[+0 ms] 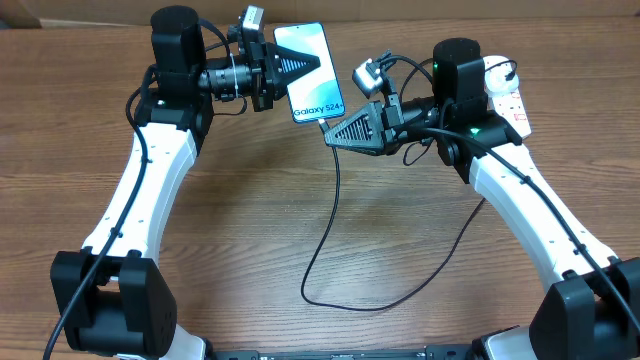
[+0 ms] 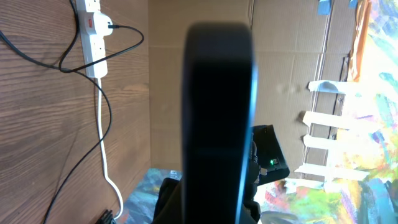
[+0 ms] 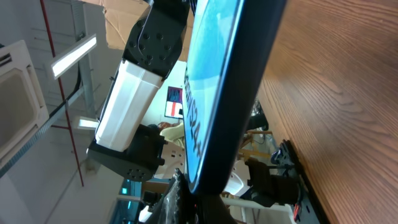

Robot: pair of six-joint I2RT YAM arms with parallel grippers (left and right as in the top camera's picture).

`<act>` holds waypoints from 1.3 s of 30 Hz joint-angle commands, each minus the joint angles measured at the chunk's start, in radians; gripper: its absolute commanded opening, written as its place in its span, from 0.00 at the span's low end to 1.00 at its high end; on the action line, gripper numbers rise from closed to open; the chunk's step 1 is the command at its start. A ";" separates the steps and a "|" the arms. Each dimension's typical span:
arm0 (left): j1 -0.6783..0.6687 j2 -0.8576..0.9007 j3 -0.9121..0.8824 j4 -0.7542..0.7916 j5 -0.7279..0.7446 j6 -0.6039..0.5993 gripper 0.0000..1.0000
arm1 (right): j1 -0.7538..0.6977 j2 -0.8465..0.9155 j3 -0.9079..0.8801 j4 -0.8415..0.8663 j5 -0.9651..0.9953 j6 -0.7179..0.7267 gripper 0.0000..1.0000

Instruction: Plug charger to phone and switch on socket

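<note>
The phone (image 1: 315, 88), with a light-blue screen and dark text, is held up off the table with my left gripper (image 1: 305, 65) shut on its side. In the left wrist view it fills the middle as a dark slab (image 2: 217, 112) above the left gripper (image 2: 211, 208). My right gripper (image 1: 332, 132) is shut on the charger's tip at the phone's lower short edge. The tip itself is hidden, and I cannot tell whether it sits in the port. The black charger cable (image 1: 330, 210) hangs down and loops over the table. The white socket (image 1: 508, 98) lies behind the right arm.
In the left wrist view the socket (image 2: 93, 37) has a black cable (image 2: 142, 38) plugged in, and its thick white cord (image 2: 102, 124) trails off the table edge. The right wrist view shows the phone's screen (image 3: 211, 81) edge-on beside the wooden table (image 3: 336, 93).
</note>
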 commanded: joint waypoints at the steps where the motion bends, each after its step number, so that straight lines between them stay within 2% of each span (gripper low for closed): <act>1: -0.005 -0.017 0.018 0.010 0.091 -0.010 0.04 | -0.017 0.008 0.006 0.008 0.070 0.020 0.04; 8: -0.006 -0.017 0.018 0.011 0.091 -0.006 0.04 | 0.008 0.008 0.006 0.016 0.116 0.065 0.04; 15: -0.014 -0.017 0.018 0.011 0.090 -0.005 0.04 | 0.026 0.008 0.006 0.111 0.127 0.170 0.04; 39: -0.013 -0.017 0.018 0.001 0.218 -0.029 0.04 | 0.020 0.008 0.006 0.121 0.193 0.142 0.04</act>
